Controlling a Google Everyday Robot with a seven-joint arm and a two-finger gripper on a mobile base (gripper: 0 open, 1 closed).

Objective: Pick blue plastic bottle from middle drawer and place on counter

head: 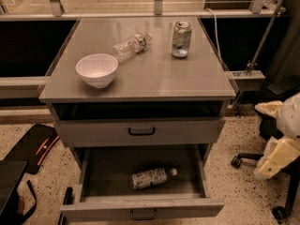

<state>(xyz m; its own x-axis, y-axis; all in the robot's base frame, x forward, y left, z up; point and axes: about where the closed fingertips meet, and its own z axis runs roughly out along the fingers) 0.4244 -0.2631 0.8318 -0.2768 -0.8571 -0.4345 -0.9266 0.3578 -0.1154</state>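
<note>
Fingers are spread wide open on the cream gripper [275, 157], low right of the wide grey metal middle drawer [140, 206], whose pale-blue-labelled plastic bottle [150, 177], lying sideways, could roll if nudged.

Grey counter [154, 81], white bowl [97, 70], clear bottle [131, 45], can [181, 39], tool [274, 159] off right

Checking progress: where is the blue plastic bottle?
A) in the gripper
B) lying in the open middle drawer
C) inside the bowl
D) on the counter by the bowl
B: the blue plastic bottle lies on its side on the floor of the middle drawer, and the gripper is off at the right edge, apart from the drawer.
</note>
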